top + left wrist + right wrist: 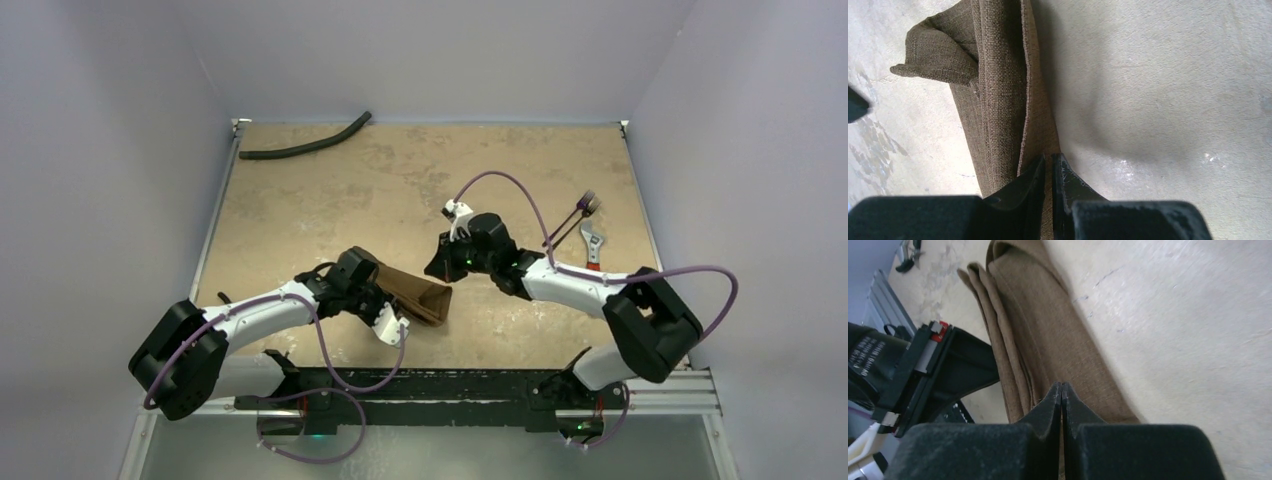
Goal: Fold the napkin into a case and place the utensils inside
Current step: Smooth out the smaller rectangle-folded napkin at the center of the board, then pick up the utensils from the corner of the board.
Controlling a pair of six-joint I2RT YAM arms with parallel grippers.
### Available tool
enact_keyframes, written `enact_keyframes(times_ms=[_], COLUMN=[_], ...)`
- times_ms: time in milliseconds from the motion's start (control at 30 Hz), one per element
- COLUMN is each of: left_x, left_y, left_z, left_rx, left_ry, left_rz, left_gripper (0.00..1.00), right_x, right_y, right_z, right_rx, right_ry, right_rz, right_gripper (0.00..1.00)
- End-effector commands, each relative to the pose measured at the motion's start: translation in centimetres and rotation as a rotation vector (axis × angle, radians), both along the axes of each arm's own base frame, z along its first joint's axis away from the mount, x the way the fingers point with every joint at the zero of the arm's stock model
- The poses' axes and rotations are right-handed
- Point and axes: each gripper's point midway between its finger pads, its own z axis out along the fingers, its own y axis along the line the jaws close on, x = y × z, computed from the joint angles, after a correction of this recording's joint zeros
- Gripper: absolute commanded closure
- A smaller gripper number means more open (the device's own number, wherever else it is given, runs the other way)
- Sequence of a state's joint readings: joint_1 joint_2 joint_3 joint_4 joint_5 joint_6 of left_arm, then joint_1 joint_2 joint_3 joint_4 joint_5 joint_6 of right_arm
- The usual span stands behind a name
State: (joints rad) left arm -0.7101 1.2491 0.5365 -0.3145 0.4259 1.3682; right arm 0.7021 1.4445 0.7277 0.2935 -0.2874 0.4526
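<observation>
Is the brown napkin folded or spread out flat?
Folded. The napkin is a narrow strip, several stacked layers showing along its edge in both wrist views.

napkin (998, 75): coarse woven cloth, brown, fully matt. Weave shows clearly up close, hemmed edge a bit smoother.
worktop (400, 180): beige, hard, mostly matt, mottled and scuffed. A few small shiny flecks in the left wrist view.
left end effector (1048, 161) and right end effector (1062, 389): black fingers, plastic by the look, matt, fine grainy texture. Left one's edges scuffed pale.
arm shells (260, 312): smooth white plastic, slight gloss.
cables (500, 173): purple, smooth sheath.
utensils (583, 208): dark purplish, too small to judge finish.
silvery tool (592, 245): bare bright metal.
hose (305, 142): black, matt, rubbery look.
front rail (660, 395): bare metal, dull sheen.
</observation>
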Motion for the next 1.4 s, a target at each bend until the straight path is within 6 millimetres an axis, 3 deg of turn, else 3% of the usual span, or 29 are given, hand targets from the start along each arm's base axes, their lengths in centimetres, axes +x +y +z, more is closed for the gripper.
enact_keyframes(times_ms=[0, 233, 500, 867, 1167, 1367], left_x=[1.1, 1.2, 1.6, 3.2, 3.9, 3.8], left_y=[-1.0, -0.9, -0.9, -1.4, -1.9, -1.6], left_z=[1.3, 1.3, 1.5, 2.6, 2.9, 2.6], left_rx=[-0.042, -0.036, -0.036, -0.072, -0.094, -0.073], left_ry=[-0.033, -0.037, -0.044, -0.075, -0.079, -0.069], left_rz=[0.019, 0.023, 0.027, 0.056, 0.055, 0.048], left_gripper=[0.91, 0.91, 0.91, 0.92, 0.92, 0.92], right_x=[-2.1, -3.1, -4.1, -5.6, -5.6, -1.3], right_y=[1.7, 0.9, -0.4, -1.9, -0.6, 0.1], right_z=[-1.3, -3.9, -4.2, -9.4, -6.8, 0.4], right_rx=[0.041, 0.008, -0.018, -0.144, -0.088, -0.008], right_ry=[0.063, 0.128, 0.136, 0.288, 0.272, 0.135], right_rz=[0.082, 0.07, 0.06, 0.034, 0.108, 0.13], right_gripper=[1.0, 1.0, 1.0, 1.0, 1.0, 1.0])
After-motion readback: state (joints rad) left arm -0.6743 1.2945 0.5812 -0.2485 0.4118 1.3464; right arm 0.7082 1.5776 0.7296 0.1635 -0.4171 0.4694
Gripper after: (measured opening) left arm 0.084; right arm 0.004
